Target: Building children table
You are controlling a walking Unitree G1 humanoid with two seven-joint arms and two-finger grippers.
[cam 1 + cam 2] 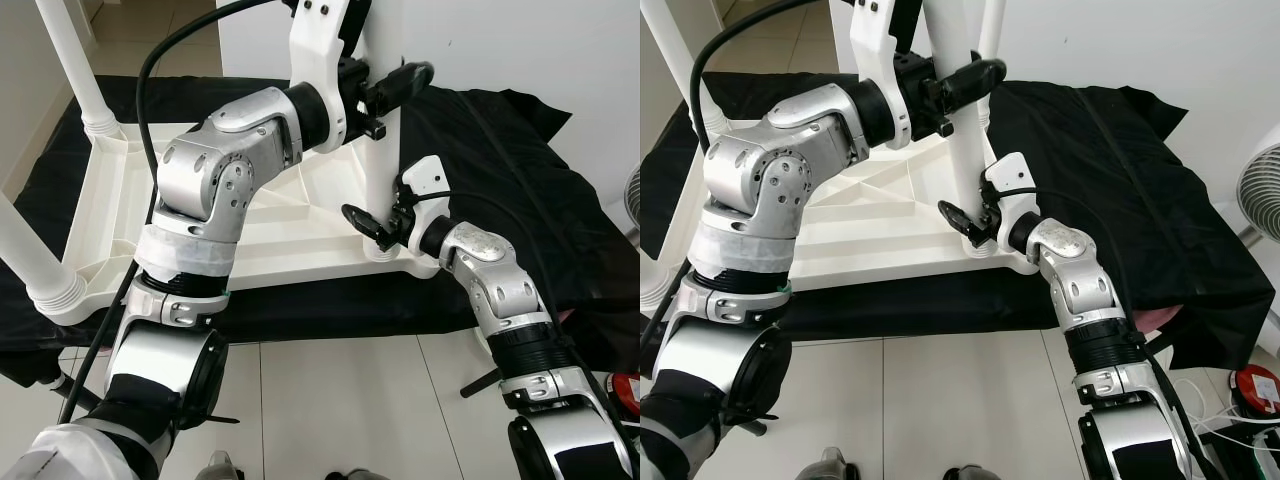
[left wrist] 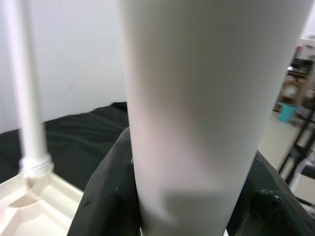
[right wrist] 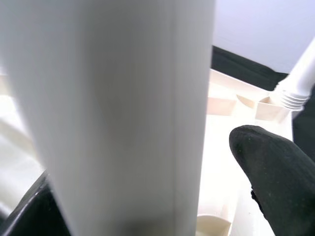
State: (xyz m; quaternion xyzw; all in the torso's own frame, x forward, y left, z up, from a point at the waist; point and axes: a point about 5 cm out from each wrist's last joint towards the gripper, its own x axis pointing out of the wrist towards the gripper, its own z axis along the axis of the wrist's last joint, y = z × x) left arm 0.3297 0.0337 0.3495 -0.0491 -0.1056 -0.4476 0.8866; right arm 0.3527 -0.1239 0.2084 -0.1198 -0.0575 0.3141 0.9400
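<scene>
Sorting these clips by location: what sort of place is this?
Probably a room in a home, used as an assembly spot: pale tiled floor, plain white wall, and a standing fan at the side. An upturned white children's table lies on a black cloth.

Table leg (image 1: 965,130) between claws — wall (image 1: 1160,50) behind

Your head cameras look steeply down over both arms; each wrist camera sits very close against the same upright white leg (image 1: 965,150) between its jaws.
</scene>
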